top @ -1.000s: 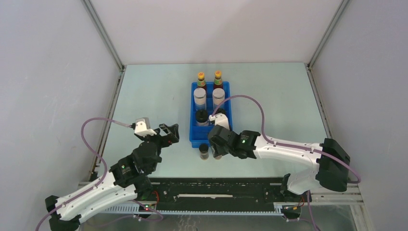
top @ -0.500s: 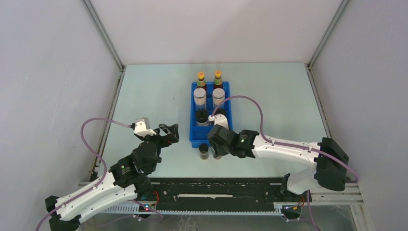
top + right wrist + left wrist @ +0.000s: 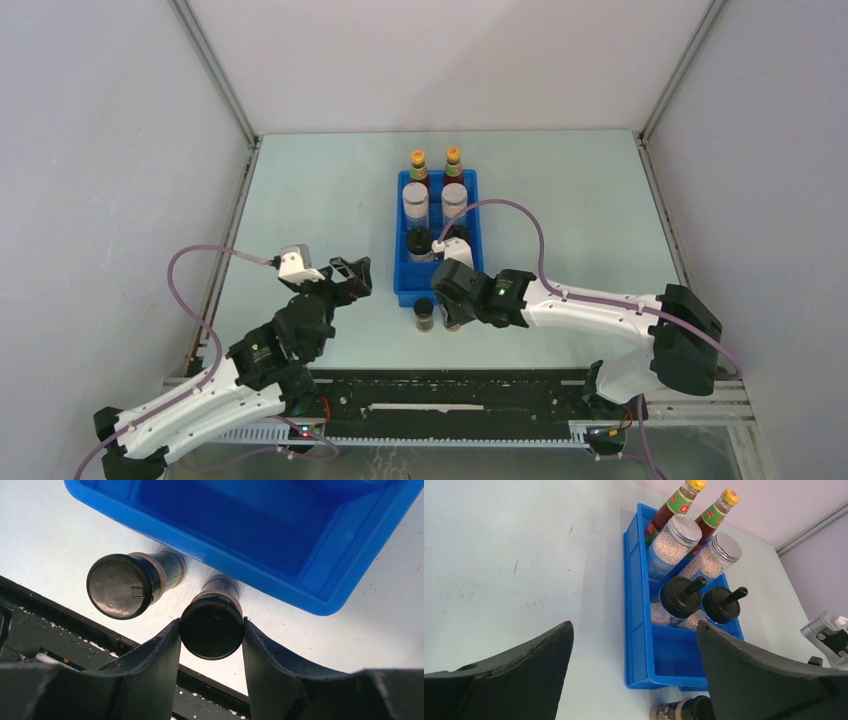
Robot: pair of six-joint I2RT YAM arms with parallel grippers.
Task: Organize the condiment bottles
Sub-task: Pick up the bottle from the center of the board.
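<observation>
Now stretched leftward, the right end effector (image 3: 211,626) is closing on a tiny dark jar (image 3: 212,636); the left end effector (image 3: 634,630) hangs spread.

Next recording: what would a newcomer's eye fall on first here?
The blue tray at mid-table, holding red sauce bottles, grey-lidded jars and black-lidded jars in pairs, its nearest compartment empty. Just in front of it the right gripper is closing on the cap of a tiny dark jar, its twin jar standing free beside it. The left gripper hangs open to the tray's left.
</observation>
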